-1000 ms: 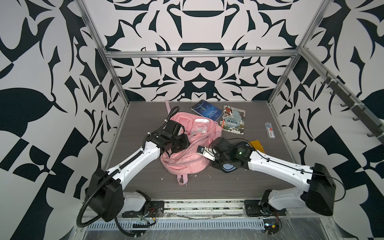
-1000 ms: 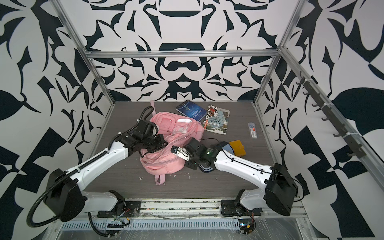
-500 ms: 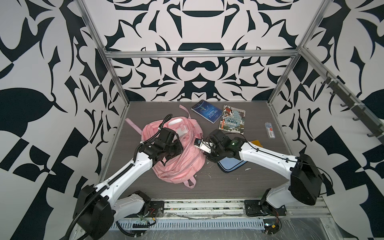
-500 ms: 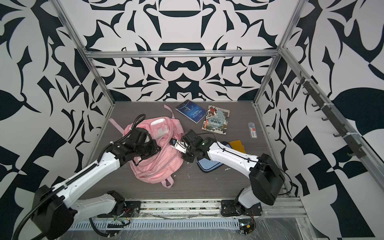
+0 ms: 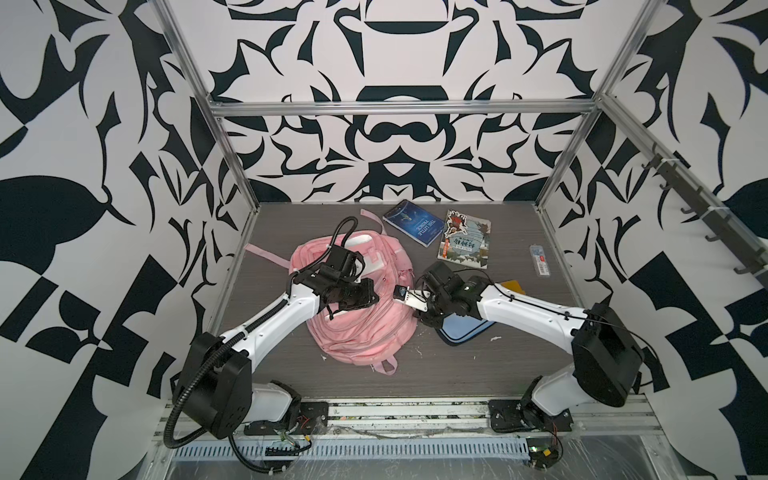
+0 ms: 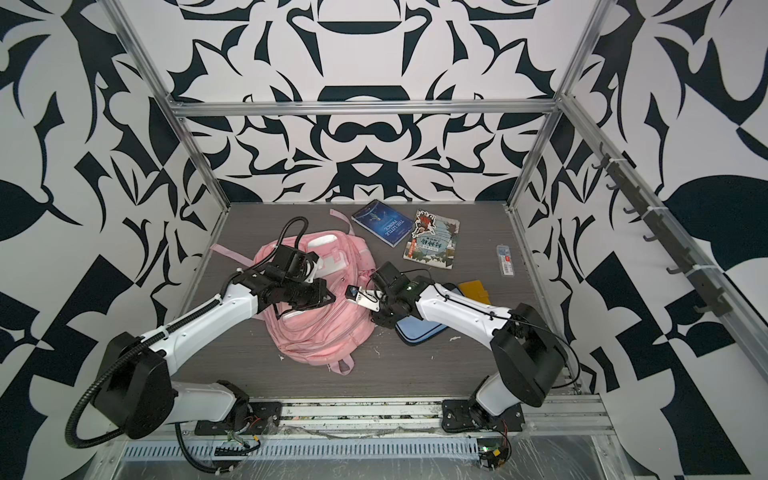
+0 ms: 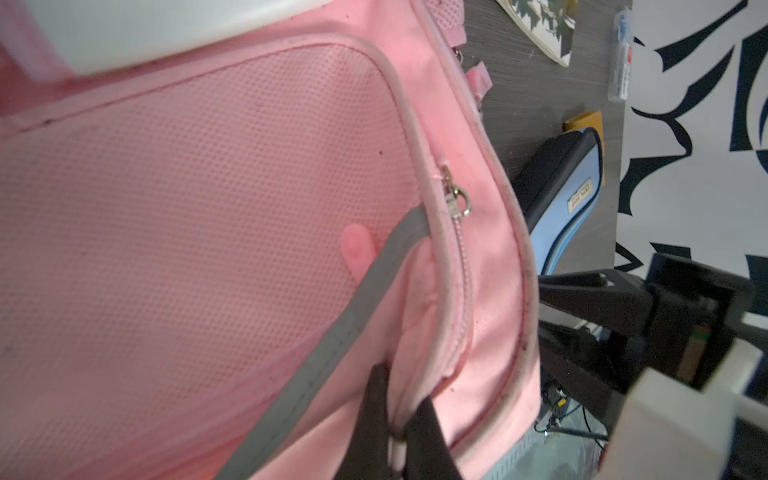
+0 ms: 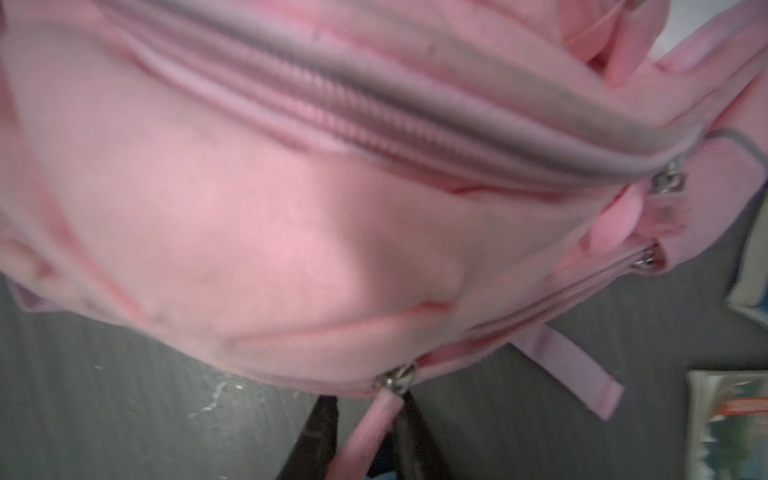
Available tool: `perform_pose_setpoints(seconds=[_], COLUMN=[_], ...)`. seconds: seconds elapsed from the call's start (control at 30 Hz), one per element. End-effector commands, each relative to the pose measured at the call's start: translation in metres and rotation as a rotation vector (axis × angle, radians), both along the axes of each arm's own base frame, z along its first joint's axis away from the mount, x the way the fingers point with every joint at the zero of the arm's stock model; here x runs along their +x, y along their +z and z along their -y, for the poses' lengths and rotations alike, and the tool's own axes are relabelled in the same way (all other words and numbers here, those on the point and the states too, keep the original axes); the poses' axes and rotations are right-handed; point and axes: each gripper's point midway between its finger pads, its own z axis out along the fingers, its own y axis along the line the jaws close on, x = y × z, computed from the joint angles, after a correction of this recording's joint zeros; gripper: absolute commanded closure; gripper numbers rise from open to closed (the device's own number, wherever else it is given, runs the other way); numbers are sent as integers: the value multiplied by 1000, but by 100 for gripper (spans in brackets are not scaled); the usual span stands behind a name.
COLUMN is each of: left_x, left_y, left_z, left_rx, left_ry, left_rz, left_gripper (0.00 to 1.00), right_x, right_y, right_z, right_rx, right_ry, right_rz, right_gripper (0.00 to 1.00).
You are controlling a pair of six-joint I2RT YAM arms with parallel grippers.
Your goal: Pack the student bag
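In both top views the bag (image 5: pixel 357 332) lies between your arms, with the left gripper (image 5: pixel 374 298) on top of it and the right gripper (image 5: pixel 419 321) up against its edge. Left wrist: jaws pinched on a fold of the bag, right beside the grey strip (image 7: pixel 332 332). Right wrist: jaws apart, zip pull (image 8: pixel 374 428) lying loose between them, slider (image 8: pixel 395 380) dead ahead, zip running off sideways. Right arm's closer to it, I'd say.

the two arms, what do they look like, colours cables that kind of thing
Both the left arm and right arm have white link shells with bulky black joints. A black ribbed hose loops from the left base; thin black cable runs along the right. The left hand and right hand have black fingers.
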Motion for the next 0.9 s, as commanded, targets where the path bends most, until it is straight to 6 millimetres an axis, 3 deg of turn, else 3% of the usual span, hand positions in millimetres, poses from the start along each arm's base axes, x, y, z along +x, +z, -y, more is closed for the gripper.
perform_pose_setpoints(seconds=[0.0, 0.07, 0.33, 0.53, 0.67, 0.87], left_x=[-12, -14, -23, -26, -24, -31], left_y=[12, 15, 28, 35, 52, 73], left_z=[22, 25, 30, 28, 23, 20], left_rx=[-114, -140, -237, -293, -352, -446], left_ry=[-137, -163, -227, -273, -289, -350], left_rz=[-22, -22, 0, -2, 29, 40], left_gripper=[100, 100, 100, 100, 100, 100], right_x=[-15, -16, -2, -11, -23, -16], right_y=[30, 37, 41, 40, 38, 36], right_z=[-8, -1, 31, 33, 38, 37], right_rx=[113, 156, 232, 213, 220, 214], right_ry=[25, -5, -134, -89, -86, -94], right_rz=[-76, -127, -251, -302, -316, -294], right_gripper=[51, 44, 43, 45, 46, 47])
